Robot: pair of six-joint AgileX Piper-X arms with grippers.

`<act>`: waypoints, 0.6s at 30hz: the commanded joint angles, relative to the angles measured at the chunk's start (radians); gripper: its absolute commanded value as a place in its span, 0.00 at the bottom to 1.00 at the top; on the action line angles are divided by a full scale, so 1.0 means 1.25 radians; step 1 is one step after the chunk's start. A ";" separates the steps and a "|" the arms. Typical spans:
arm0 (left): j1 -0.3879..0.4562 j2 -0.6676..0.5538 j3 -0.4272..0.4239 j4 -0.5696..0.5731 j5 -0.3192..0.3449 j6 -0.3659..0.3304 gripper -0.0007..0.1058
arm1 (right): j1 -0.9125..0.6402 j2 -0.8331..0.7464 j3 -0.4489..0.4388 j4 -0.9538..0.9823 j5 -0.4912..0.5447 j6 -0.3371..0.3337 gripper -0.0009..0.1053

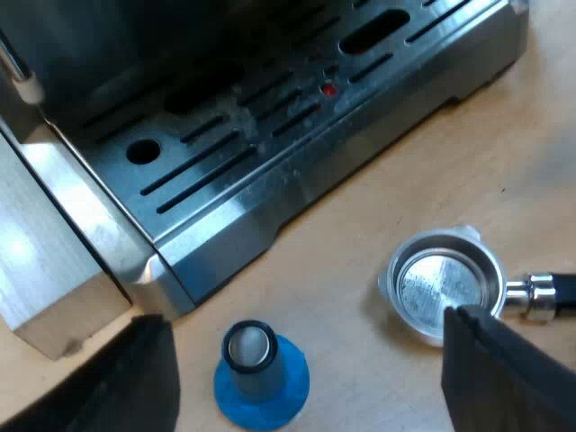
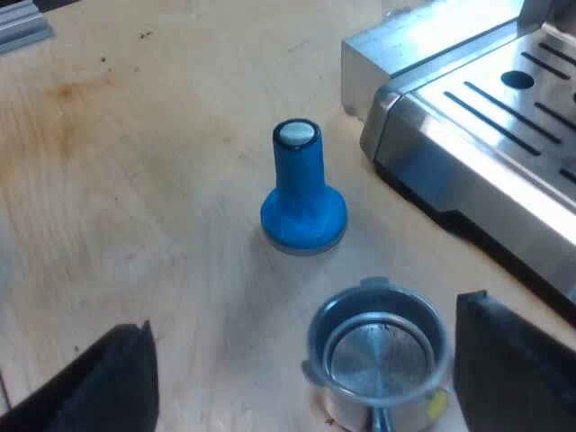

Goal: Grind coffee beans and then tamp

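Observation:
A blue tamper (image 1: 261, 378) (image 2: 301, 189) stands upright on the wooden table, close to the espresso machine's drip tray (image 1: 297, 117) (image 2: 504, 135). Beside it lies the metal holder (image 1: 443, 286) (image 2: 378, 355), loose on the table, its basket bare metal inside and its dark handle (image 1: 562, 292) pointing away from the tamper. My left gripper (image 1: 310, 396) hovers open above the tamper and holder, one finger (image 1: 504, 373) near the holder's neck. My right gripper (image 2: 306, 396) is open too, its fingers (image 2: 517, 369) straddling the holder from above with nothing held.
The machine's steel drip tray has long slots and a small red dot (image 1: 328, 89). The machine's steel corner (image 1: 54, 270) stands close to the tamper. Bare wooden table (image 2: 117, 162) stretches beyond the tamper, with a stain on it.

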 commanded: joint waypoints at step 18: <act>-0.003 0.144 0.038 -0.105 -0.039 -0.034 0.60 | 0.001 0.055 0.000 -0.106 -0.001 -0.001 0.65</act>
